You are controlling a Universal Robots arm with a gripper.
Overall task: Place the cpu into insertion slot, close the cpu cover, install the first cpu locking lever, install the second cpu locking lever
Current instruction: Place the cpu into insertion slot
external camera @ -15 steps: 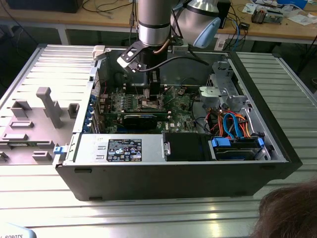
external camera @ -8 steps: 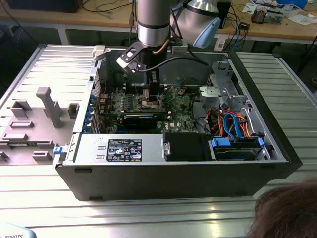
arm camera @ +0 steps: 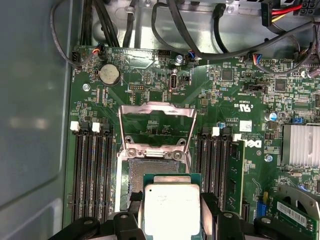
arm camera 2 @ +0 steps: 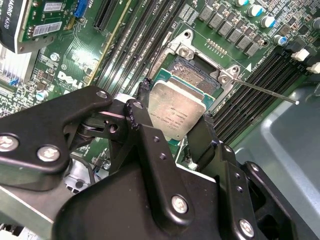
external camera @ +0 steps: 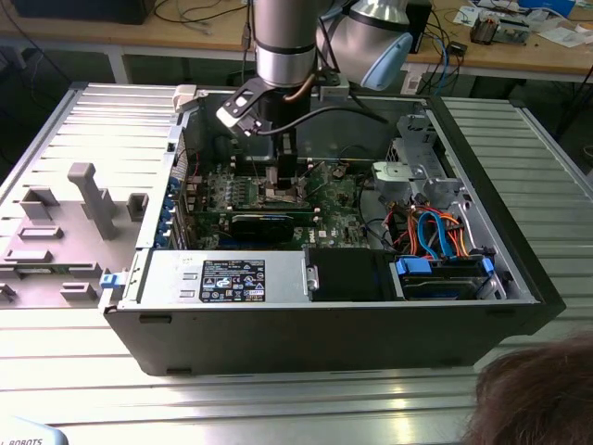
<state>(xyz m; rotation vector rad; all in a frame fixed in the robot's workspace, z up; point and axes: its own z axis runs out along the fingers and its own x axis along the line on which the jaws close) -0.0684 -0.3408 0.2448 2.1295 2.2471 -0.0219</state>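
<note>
cpu (arm camera 2: 177,110) held over the open insertion slot (arm camera: 134,172)
the end effector (arm camera 2: 172,127) is closed on the cpu, gripping two opposite edges; the insertion slot lies right beneath, reaching a little on toward the cpu cover (arm camera: 156,106), which stands raised at its far edge.

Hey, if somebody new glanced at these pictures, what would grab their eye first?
The silver-topped cpu pinched in the black gripper, held over the insertion slot on the green motherboard. At the slot's edge, the cpu cover stands flipped open. In the exterior view, the arm reaches down into an open computer case.
</note>
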